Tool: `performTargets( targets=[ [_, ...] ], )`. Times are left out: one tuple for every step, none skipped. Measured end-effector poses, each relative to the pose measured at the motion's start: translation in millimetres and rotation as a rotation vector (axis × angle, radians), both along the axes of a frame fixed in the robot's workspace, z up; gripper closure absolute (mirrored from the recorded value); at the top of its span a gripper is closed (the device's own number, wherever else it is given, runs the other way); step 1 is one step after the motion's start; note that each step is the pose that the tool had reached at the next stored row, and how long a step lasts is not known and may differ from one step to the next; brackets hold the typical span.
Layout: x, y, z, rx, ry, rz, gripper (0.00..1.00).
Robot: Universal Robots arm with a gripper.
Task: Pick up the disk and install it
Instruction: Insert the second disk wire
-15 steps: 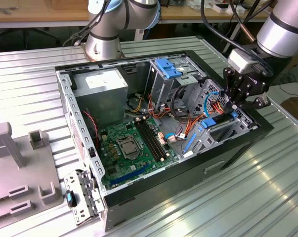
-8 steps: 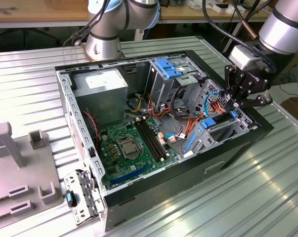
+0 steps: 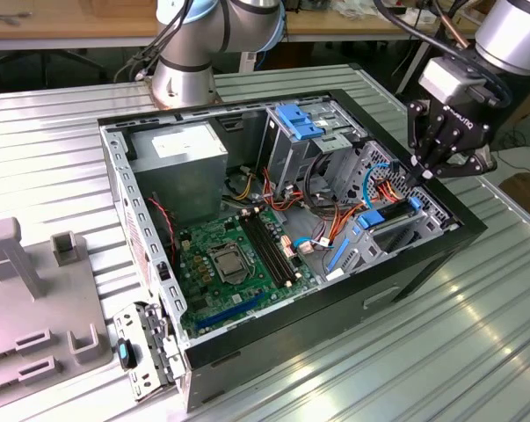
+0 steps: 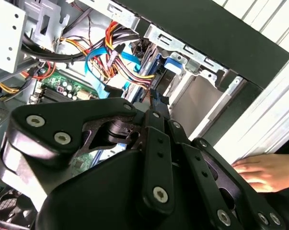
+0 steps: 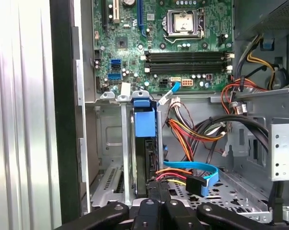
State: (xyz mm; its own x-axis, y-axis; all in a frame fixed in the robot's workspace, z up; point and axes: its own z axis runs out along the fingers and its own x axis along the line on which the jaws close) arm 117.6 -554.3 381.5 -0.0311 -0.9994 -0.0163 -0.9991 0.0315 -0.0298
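Gripper point(image 3: 420, 173), fingers pressed together, sits empty near the disk point(image 5: 145, 143) edge in its bay; rigid, heavy, fragile.

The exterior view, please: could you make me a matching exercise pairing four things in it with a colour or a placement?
Things:
1. disk
2. motherboard
3. end effector
4. power supply

Descriptions:
A. green, lying flat
B. grey metal box
C. standing on edge, framed in bright blue
D. black, hanging at the exterior view's right

Pairs: 1-C, 2-A, 3-D, 4-B
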Motion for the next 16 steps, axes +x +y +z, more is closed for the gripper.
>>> performTargets(
  targets=[
    [0.0, 0.3, -0.1, 0.0002, 0.0129, 0.000, 0.89],
    [0.1, 0.6, 0.0, 0.0002, 0.0242, 0.000, 0.89],
    [0.1, 0.9, 0.2, -0.0002, 0.0287, 0.000, 0.89],
    [0.1, 3.1, 1.5, -0.0001, 0.0292, 0.000, 0.89],
    [0.2, 6.4, 3.6, -0.0001, 0.0292, 0.000, 0.89],
    [0.2, 8.7, 5.5, -0.0001, 0.0292, 0.000, 0.89],
    [0.2, 10.1, 7.1, -0.0001, 0.0292, 0.000, 0.89],
    [0.1, 11.6, 9.4, -0.0005, 0.0292, 0.000, 0.89],
    [0.1, 13.9, 12.9, -0.0009, 0.0292, 0.000, 0.89],
    [0.1, 15.6, 15.6, -0.0032, 0.0292, 0.000, 0.89],
    [0.1, 17.0, 17.2, -0.0052, 0.0292, 0.000, 0.89],
    [0.1, 19.5, 18.6, -0.0101, 0.0292, 0.000, 0.89],
    [0.2, 22.0, 18.6, -0.0145, 0.0292, 0.000, 0.89],
    [0.1, 24.9, 18.5, -0.0208, 0.0292, -0.001, 0.89],
    [0.2, 30.2, 18.6, -0.0409, 0.0293, -0.001, 0.89],
    [0.2, 33.6, 18.6, -0.0503, 0.0292, -0.001, 0.89]
  ],
)
